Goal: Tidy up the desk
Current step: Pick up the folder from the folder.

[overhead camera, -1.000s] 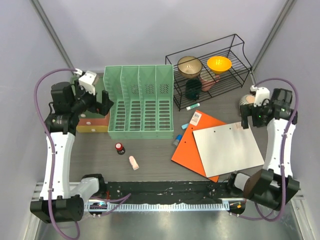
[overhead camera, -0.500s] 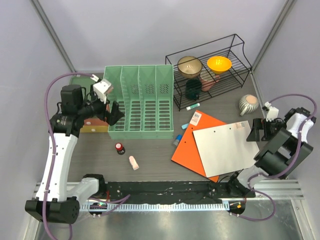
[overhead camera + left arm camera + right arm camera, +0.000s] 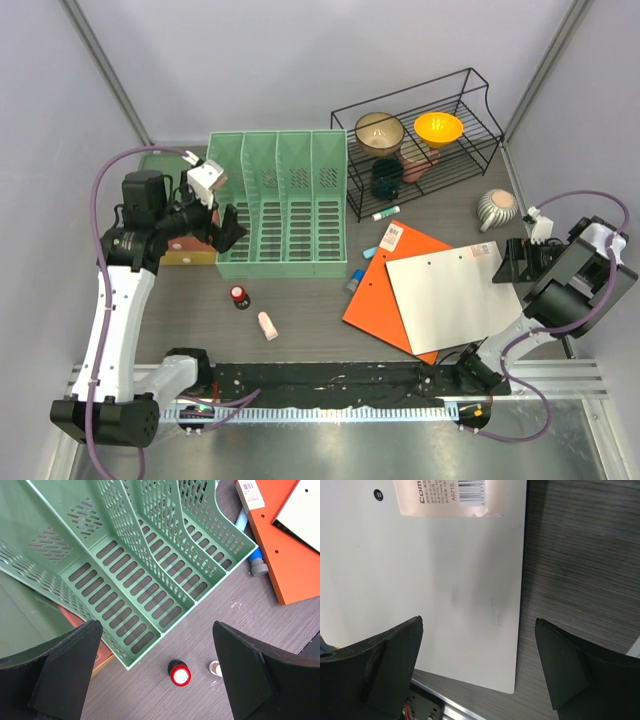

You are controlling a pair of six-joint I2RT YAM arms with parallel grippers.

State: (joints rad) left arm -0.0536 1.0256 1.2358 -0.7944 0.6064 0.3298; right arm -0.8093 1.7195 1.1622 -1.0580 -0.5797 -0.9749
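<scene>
Dark grey-brown wood-grain desk (image 3: pixel 300 300) spans the whole workspace beneath both arms, with a black rail (image 3: pixel 330 378) along its near edge. Left gripper (image 3: pixel 225 228) hangs over the desk's left side, above the front left corner of the green rack (image 3: pixel 280 205). Its jaws stand wide apart and hold nothing. In the left wrist view a red-capped bottle (image 3: pixel 179 674) stands on bare desk, framed between the jaws and well below them. Right gripper (image 3: pixel 505 265) hovers at the desk's right edge, jaws likewise spread and empty. It is over the right margin of a white sheet (image 3: pixel 455 295) that lies on an orange folder (image 3: pixel 375 305). Bare desk shows just beside the sheet in the right wrist view.
</scene>
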